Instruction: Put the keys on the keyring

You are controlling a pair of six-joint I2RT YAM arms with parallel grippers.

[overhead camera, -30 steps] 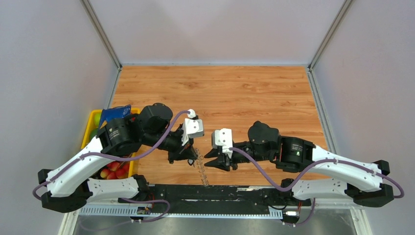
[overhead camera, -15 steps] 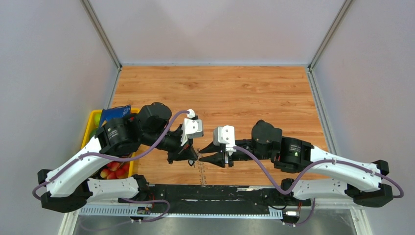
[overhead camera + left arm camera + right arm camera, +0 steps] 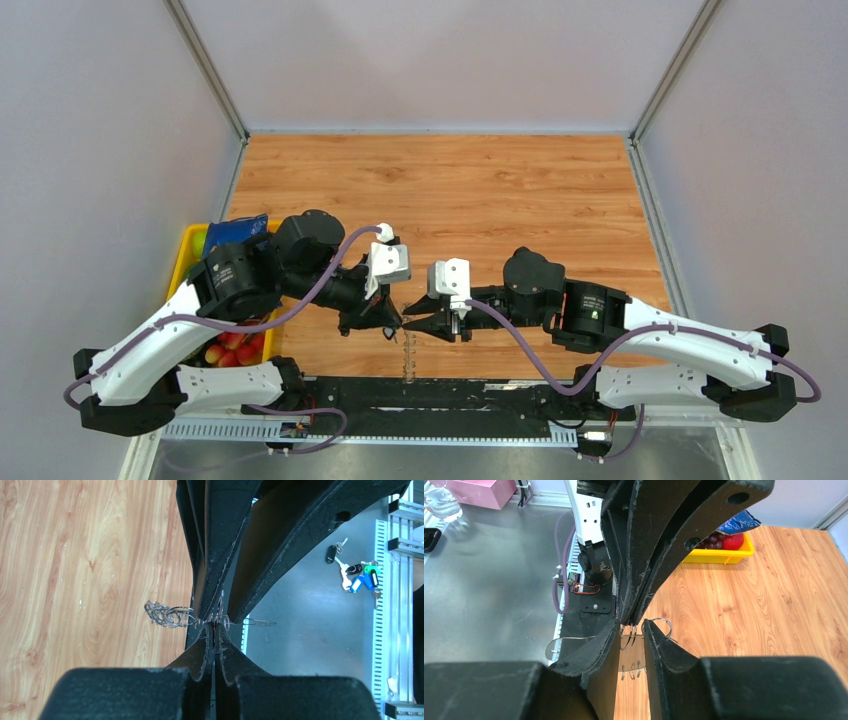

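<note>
The keyring (image 3: 407, 350) is a thin grey hoop fringed with small metal rings, hanging past the table's near edge. My left gripper (image 3: 392, 328) is shut on its wire, fingertips pressed together (image 3: 215, 628). A cluster of the small rings (image 3: 168, 615) sticks out to the left of those tips. My right gripper (image 3: 411, 325) faces it tip to tip, jaws a little apart (image 3: 631, 631), straddling the small rings at the left gripper's tips without visibly pinching them. The keys (image 3: 356, 573), with black, blue and green heads, lie on the grey metal surface beyond the table edge.
A yellow bin (image 3: 186, 262) of red fruit with a blue packet sits at the table's left edge. The black rail (image 3: 420, 395) with both arm bases runs along the near edge. Grey walls enclose the wooden table (image 3: 450, 190).
My right gripper has moved left until its tips meet the left gripper's, its jaws narrowing slightly. The left arm has shifted a little left, still holding the keyring.
</note>
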